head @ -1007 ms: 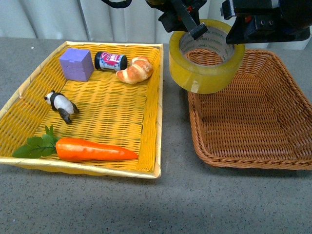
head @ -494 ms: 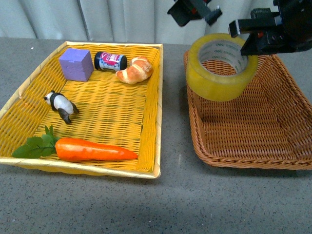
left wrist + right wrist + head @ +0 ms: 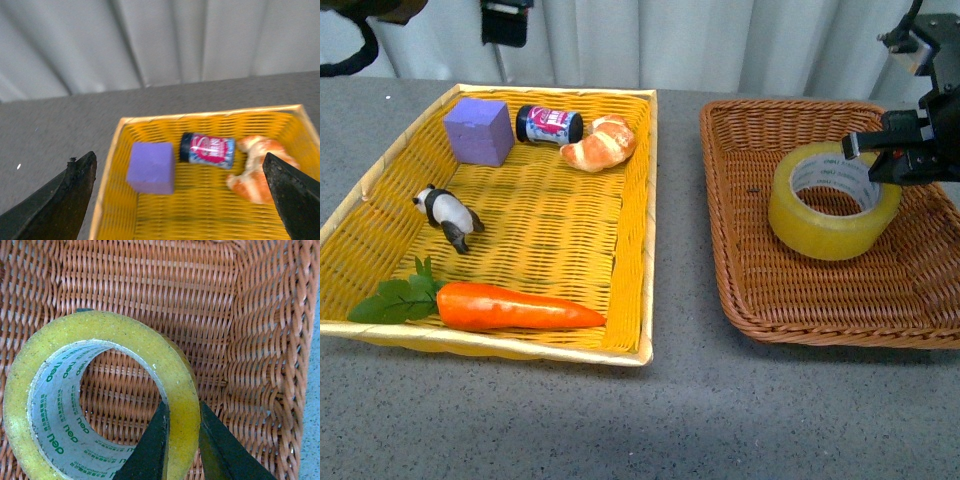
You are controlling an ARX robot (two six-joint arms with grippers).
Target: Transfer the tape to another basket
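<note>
The tape (image 3: 833,203), a wide yellowish roll with a pale printed core, sits low inside the dark brown wicker basket (image 3: 790,300) on the right. My right gripper (image 3: 878,160) is shut on the tape's far right wall, one finger inside the core and one outside. In the right wrist view the black fingers (image 3: 155,447) pinch the tape's (image 3: 130,340) wall over the basket's woven floor (image 3: 150,280). My left gripper (image 3: 180,200) is open and empty, high above the far end of the yellow tray basket (image 3: 635,200).
The yellow basket holds a purple cube (image 3: 478,131), a small dark jar (image 3: 548,125), a croissant (image 3: 599,143), a toy panda (image 3: 445,214) and a carrot (image 3: 510,307). Grey table surface lies in front. A pale curtain hangs behind.
My right gripper has carried the tape to the right and down into the brown basket. The left arm has pulled back to the upper left.
</note>
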